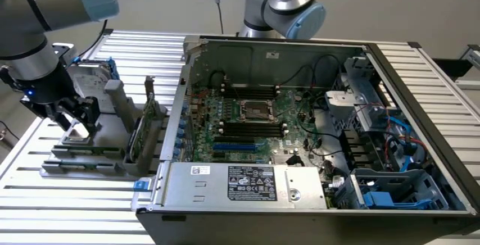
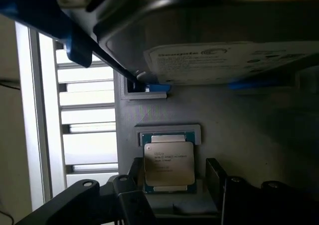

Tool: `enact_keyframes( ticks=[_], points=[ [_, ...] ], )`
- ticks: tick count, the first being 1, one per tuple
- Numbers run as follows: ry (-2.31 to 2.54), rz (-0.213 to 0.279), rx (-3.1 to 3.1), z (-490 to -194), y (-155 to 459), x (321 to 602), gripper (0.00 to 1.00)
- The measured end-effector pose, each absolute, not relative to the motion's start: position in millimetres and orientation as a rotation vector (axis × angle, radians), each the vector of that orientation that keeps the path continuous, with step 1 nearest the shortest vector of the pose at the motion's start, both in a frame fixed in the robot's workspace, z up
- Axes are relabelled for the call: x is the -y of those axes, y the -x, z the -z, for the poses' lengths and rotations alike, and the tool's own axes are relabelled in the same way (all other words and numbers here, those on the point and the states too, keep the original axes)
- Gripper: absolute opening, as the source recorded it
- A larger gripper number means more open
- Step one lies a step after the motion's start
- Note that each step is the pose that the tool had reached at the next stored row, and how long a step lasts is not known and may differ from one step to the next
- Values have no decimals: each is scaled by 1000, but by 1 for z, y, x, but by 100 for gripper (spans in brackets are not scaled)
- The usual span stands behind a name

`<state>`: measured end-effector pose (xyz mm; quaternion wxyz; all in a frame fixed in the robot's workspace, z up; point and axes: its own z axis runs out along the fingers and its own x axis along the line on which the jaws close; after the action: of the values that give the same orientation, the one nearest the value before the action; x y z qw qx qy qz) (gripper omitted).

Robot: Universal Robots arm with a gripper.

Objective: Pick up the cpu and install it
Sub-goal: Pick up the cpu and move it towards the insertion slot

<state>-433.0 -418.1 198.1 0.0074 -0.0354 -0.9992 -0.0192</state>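
We found a robotics lab: an industrial arm over a slatted aluminium surface, an opened computer case and a grey fixture.

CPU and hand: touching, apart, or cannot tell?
Cannot tell. In the wrist view the hand flanks the cpu: one finger shows a gap, the other's contact is unclear.
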Motion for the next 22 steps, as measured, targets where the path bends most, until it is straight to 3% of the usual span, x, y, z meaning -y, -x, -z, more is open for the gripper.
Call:
enact_keyframes(
  ticks=[22],
  points=[
    [57, 88, 3125, -186, 435, 418, 62]
  ],
)
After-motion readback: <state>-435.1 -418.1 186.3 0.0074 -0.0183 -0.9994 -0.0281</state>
